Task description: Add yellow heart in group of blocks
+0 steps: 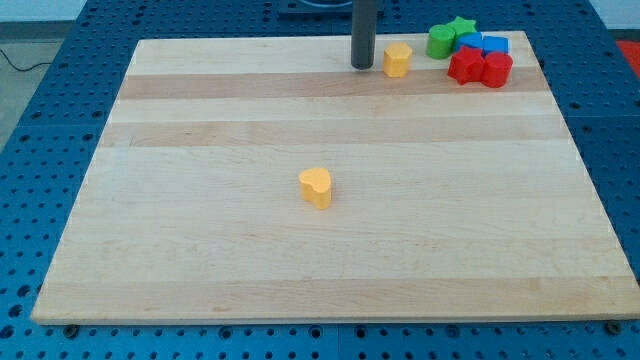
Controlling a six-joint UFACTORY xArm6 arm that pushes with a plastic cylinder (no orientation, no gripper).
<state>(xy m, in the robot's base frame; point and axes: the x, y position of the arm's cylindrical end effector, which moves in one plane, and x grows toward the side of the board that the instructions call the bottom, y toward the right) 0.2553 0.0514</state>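
Note:
A yellow heart lies alone near the middle of the wooden board. A second yellow block, shape unclear, sits near the view's top. My tip rests on the board just left of that second yellow block, a small gap apart, and far above and right of the heart. A group of blocks sits at the top right: a green block, a green star, two blue blocks and two red blocks.
The board lies on a blue perforated table. The group sits close to the board's top and right edges.

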